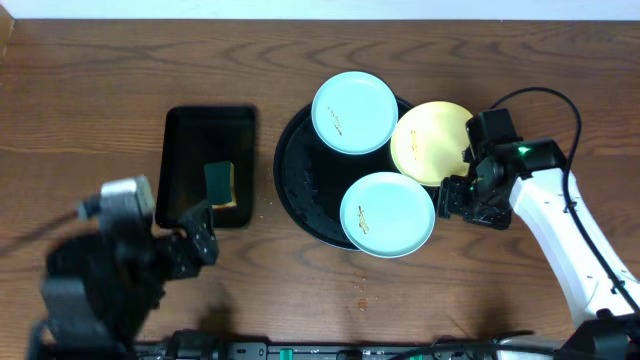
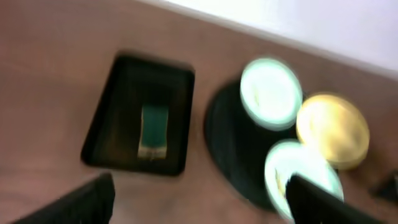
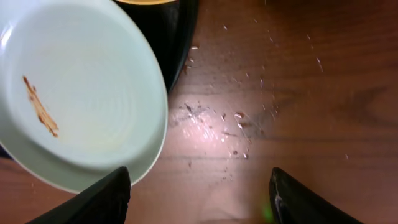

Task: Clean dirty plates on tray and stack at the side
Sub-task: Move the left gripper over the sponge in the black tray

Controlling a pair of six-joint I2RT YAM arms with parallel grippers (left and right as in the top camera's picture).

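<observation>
Two mint plates (image 1: 354, 112) and one yellow plate (image 1: 430, 142) overlap the round black tray (image 1: 300, 190). Left fingers (image 2: 74, 208) and right fingers (image 3: 99, 202) gape wide.

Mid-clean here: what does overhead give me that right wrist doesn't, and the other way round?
Overhead only: the sponge lying in the rectangular tray, the far mint plate and the left gripper. Right wrist only: the right gripper seen close, fingers wide apart with nothing between, and fine pale specks scattered beside the round tray. Both: the near mint plate with its brown smear, overhanging the round tray, and the yellow plate, only a sliver at the wrist view's top edge.
</observation>
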